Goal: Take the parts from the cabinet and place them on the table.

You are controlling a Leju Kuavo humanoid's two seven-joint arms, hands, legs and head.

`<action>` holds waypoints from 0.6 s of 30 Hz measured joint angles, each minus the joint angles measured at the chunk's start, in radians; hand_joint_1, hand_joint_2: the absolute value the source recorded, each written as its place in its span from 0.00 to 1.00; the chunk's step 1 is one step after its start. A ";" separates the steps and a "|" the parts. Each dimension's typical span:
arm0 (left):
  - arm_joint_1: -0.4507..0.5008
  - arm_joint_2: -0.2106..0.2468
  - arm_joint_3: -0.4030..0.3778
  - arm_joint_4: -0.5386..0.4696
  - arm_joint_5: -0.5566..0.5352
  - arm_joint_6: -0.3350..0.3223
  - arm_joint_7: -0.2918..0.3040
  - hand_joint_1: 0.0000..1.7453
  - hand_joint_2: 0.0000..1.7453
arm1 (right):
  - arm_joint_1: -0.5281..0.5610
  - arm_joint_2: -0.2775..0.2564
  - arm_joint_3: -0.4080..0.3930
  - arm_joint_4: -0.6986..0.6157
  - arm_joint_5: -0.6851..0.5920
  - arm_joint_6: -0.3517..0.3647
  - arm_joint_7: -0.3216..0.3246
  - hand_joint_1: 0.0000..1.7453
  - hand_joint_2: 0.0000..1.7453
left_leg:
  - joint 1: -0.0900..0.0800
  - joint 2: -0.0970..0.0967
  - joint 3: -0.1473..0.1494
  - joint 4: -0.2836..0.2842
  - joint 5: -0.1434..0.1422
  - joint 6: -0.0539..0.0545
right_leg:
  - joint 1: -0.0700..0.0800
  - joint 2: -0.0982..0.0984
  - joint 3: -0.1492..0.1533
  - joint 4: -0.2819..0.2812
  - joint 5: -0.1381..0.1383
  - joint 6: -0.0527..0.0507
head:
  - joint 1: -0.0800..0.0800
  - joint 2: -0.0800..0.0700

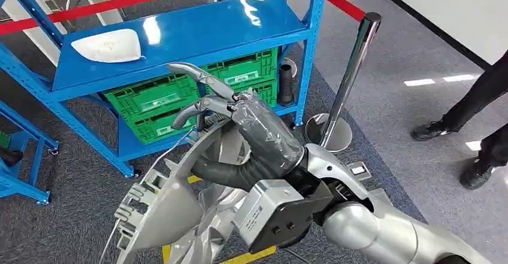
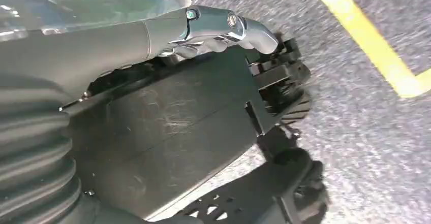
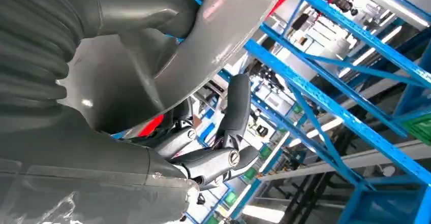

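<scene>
My right hand (image 1: pixel 259 131) holds a large silver wheel-cover part (image 1: pixel 174 207) by its rim, in front of the blue cabinet (image 1: pixel 197 33). In the right wrist view the part's grey curved surface (image 3: pixel 203 46) lies between the thick thumb and the fingers (image 3: pixel 216 160). A white part (image 1: pixel 108 45) lies on the cabinet's upper shelf at the left. My left hand (image 2: pixel 213 28) hangs low over the carpet, with a large dark plastic part held between fingers and thumb.
Green crates (image 1: pixel 157 99) fill the cabinet's lower shelf, with a black ribbed tube (image 1: pixel 286 84) beside them. A chrome barrier post (image 1: pixel 350 75) stands to the right of the cabinet. A person's legs (image 1: pixel 479 102) are at the far right. A yellow floor line (image 2: pixel 371 41) crosses the carpet.
</scene>
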 joint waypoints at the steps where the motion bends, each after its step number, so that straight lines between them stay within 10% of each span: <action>1: 0.002 0.000 0.000 0.000 0.002 0.000 0.001 0.00 1.00 | 0.000 0.000 0.001 0.000 0.000 0.000 0.000 1.00 1.00 | 0.000 0.000 0.032 -0.020 0.034 0.003 | 0.002 0.001 -0.017 0.003 0.011 0.001 | 0.000 0.000; 3: 0.006 0.000 0.000 0.000 0.002 0.000 0.007 0.00 1.00 | 0.000 0.000 0.000 0.000 0.000 0.000 0.000 1.00 1.00 | -0.002 -0.001 0.132 -0.151 0.094 0.017 | 0.005 0.003 -0.044 0.007 0.031 0.004 | -0.003 0.000; 5: 0.007 0.000 -0.001 0.000 0.002 -0.002 0.008 0.00 1.00 | -0.001 0.001 -0.001 0.000 0.000 0.000 0.000 1.00 1.00 | -0.009 -0.002 0.232 -0.316 0.059 0.035 | 0.010 0.004 -0.057 0.008 0.050 0.013 | -0.004 0.000; 6: 0.006 0.000 -0.001 0.000 0.002 -0.002 0.008 0.00 1.00 | -0.001 0.002 -0.001 0.000 0.000 0.000 0.000 1.00 1.00 | -0.010 -0.003 0.237 -0.335 0.050 0.035 | 0.008 0.001 -0.061 0.005 0.061 0.017 | -0.002 0.000; 9: 0.014 -0.001 -0.001 0.000 0.002 -0.003 0.009 0.00 1.00 | -0.001 0.002 0.000 0.000 0.000 0.001 0.000 1.00 1.00 | -0.013 -0.002 0.216 -0.347 0.085 0.053 | 0.003 0.000 -0.063 -0.013 0.090 0.037 | -0.004 0.000; 14: 0.013 -0.005 -0.001 0.000 0.002 -0.006 0.010 0.00 1.00 | 0.001 0.001 0.001 0.001 0.009 0.000 0.000 1.00 1.00 | -0.008 0.006 0.145 -0.347 0.146 0.064 | 0.000 0.004 -0.132 0.261 -0.148 0.054 | 0.012 0.000; 16: 0.011 -0.004 -0.001 0.000 0.002 -0.006 0.010 0.00 1.00 | 0.003 0.000 0.002 0.001 0.014 0.000 0.000 1.00 1.00 | -0.009 0.008 0.110 -0.338 0.170 0.062 | -0.001 0.004 -0.116 0.316 -0.096 0.056 | 0.015 0.000; 18: 0.008 -0.004 -0.001 0.000 0.001 -0.006 0.008 0.00 1.00 | 0.002 0.000 0.002 0.001 0.016 0.000 0.001 1.00 1.00 | -0.009 0.008 0.068 -0.320 0.187 0.056 | -0.001 0.003 -0.026 0.217 -0.020 0.052 | 0.016 0.000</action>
